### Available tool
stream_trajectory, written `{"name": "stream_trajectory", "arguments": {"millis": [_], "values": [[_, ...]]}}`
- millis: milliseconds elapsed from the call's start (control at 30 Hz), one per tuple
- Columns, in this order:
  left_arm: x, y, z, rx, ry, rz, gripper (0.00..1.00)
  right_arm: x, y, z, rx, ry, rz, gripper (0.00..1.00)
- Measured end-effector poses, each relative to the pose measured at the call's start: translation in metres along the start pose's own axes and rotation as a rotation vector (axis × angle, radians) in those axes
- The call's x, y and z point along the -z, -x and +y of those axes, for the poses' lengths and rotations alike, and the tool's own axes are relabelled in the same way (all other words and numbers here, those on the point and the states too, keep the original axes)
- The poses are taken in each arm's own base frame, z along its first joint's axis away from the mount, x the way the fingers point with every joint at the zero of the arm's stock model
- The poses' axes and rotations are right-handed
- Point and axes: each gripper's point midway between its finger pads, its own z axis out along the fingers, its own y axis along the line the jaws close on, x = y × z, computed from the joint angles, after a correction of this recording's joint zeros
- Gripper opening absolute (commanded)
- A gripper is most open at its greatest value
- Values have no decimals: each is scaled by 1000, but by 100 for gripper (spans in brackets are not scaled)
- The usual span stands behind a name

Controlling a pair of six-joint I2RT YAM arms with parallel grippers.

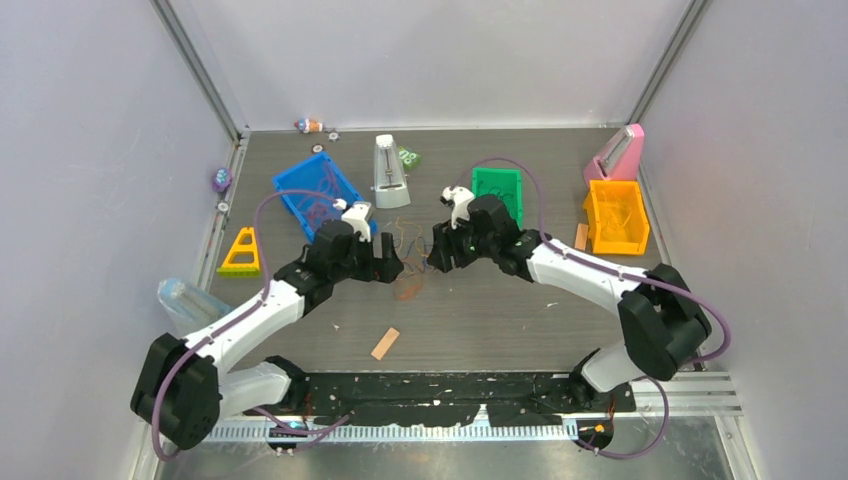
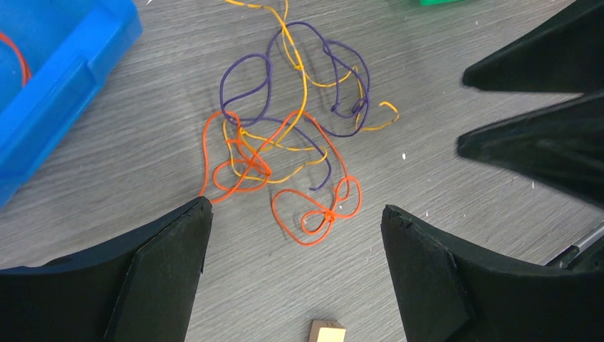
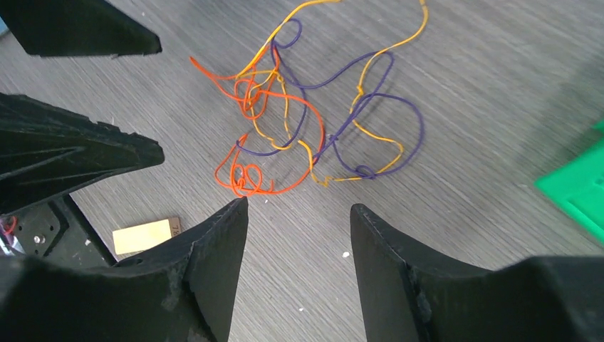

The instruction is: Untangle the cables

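A tan wooden stick [image 1: 385, 343] lies nearest the bases, apart from the work. Beyond it the left gripper [image 2: 295, 206] hangs wide open and the right gripper [image 3: 299, 205] narrower. Both are empty and face each other over the cables [image 2: 260, 165], knotted on the table [image 1: 480, 310] between them, probably so each can pull an opposite strand. A blue bin [image 1: 315, 190] and a green bin [image 1: 497, 187] stand behind.

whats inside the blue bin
A thin red wire lies inside the blue bin; the top view shows more strands, purple-red and tangled. The left arm covers the bin's near corner, so anything there is hidden.
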Motion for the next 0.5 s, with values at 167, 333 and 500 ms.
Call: {"name": "stream_trajectory", "arguments": {"millis": [167,333,500], "values": [[-12,3,2,5,0,28,80,-23,-19,4,14,23,50,42],[-25,-1,7,16,-2,60,74,-47,-42,-4,4,21,111,22],[-34,1,5,0,-27,52,74,-54,-45,-10,0,-3,109,6]]}}
